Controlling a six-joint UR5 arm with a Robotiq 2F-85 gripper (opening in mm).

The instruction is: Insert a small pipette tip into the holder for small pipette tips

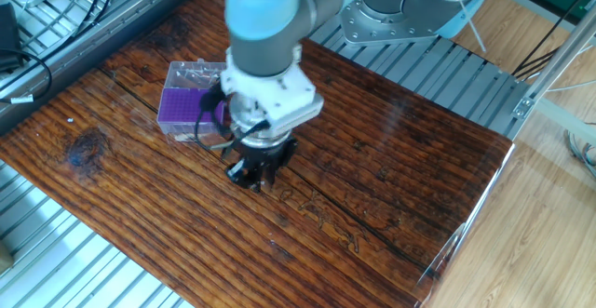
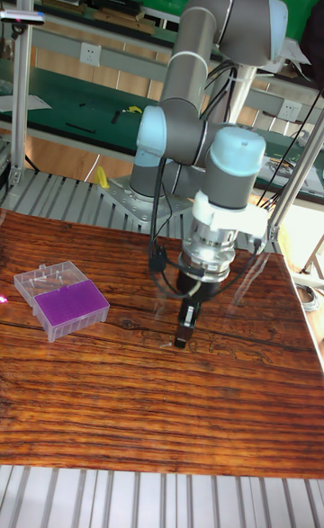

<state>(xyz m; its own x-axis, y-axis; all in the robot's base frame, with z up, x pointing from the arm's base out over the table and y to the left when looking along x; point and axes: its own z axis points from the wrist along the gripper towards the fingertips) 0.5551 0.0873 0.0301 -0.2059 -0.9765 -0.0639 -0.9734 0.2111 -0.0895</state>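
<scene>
The holder for small pipette tips [image 1: 189, 108] [image 2: 70, 303] is a clear box with a purple grid top and its clear lid folded back, standing on the left of the wooden table. My gripper [image 1: 255, 180] [image 2: 184, 337] points straight down just right of and in front of the holder. Its dark fingertips are almost on the wood and its jaws look slightly open. The small pipette tip shows on the wood just beside the fingertips.
The dark wooden tabletop [image 1: 372, 187] lies on a ribbed metal bench. The robot's base [image 1: 400, 15] stands at the back. Black cables [image 1: 28, 61] lie off the table at the far left. A metal frame post [image 2: 20, 87] rises at the left.
</scene>
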